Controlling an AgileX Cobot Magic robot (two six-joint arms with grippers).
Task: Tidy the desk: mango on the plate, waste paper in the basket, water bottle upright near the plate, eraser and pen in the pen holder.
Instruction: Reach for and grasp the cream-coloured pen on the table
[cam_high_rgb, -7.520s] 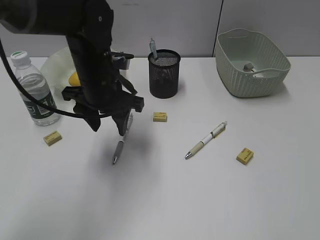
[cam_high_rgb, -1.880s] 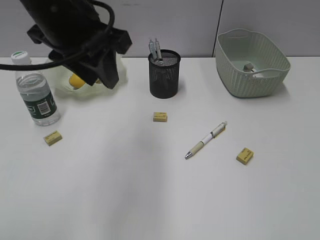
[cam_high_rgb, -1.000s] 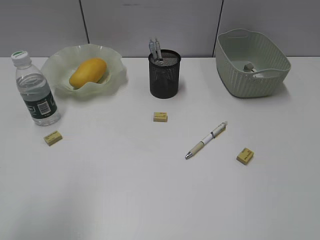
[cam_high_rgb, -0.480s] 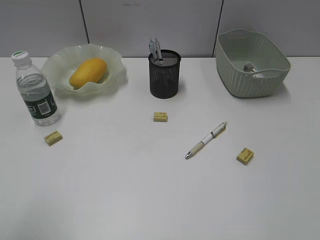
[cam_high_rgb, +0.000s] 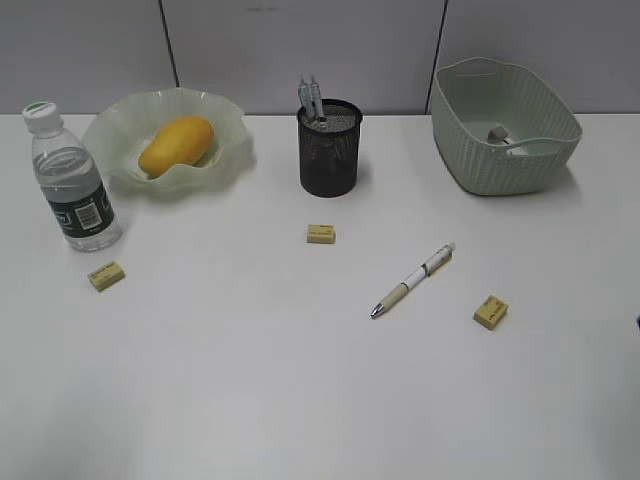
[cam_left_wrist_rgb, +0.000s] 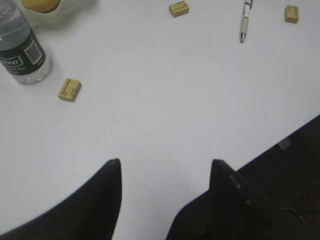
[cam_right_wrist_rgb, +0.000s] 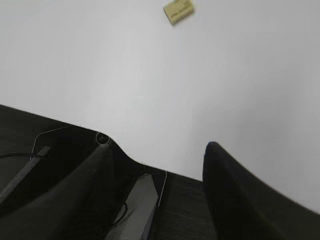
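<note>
The mango (cam_high_rgb: 175, 143) lies in the wavy-rimmed plate (cam_high_rgb: 232, 128) at the back left of the desk (cam_high_rgb: 300, 390). Left of it the water bottle (cam_high_rgb: 72, 180) stands upright. The black pen holder (cam_high_rgb: 329, 150) holds two pens (cam_high_rgb: 310, 98). A white pen (cam_high_rgb: 412, 280) and three yellow erasers (cam_high_rgb: 320, 233) (cam_high_rgb: 106, 275) (cam_high_rgb: 490, 311) lie on the desk. Waste paper (cam_high_rgb: 497, 133) sits in the basket (cam_high_rgb: 470, 70). My left gripper (cam_left_wrist_rgb: 166, 162) hangs open and empty over the desk's front part. My right gripper (cam_right_wrist_rgb: 157, 142) is open and empty at the desk edge, an eraser (cam_right_wrist_rgb: 178, 11) far ahead.
In the left wrist view the bottle (cam_left_wrist_rgb: 20, 50), an eraser (cam_left_wrist_rgb: 70, 90), another eraser (cam_left_wrist_rgb: 179, 8) and the pen (cam_left_wrist_rgb: 245, 20) lie well ahead of the jaws. The desk's front edge (cam_left_wrist_rgb: 280, 140) runs by the right finger. A grey partition wall stands behind the desk.
The left arm, over the plate several seconds ago, has drawn back out of the exterior view. The grey pen it held over the desk earlier now stands in the pen holder.
</note>
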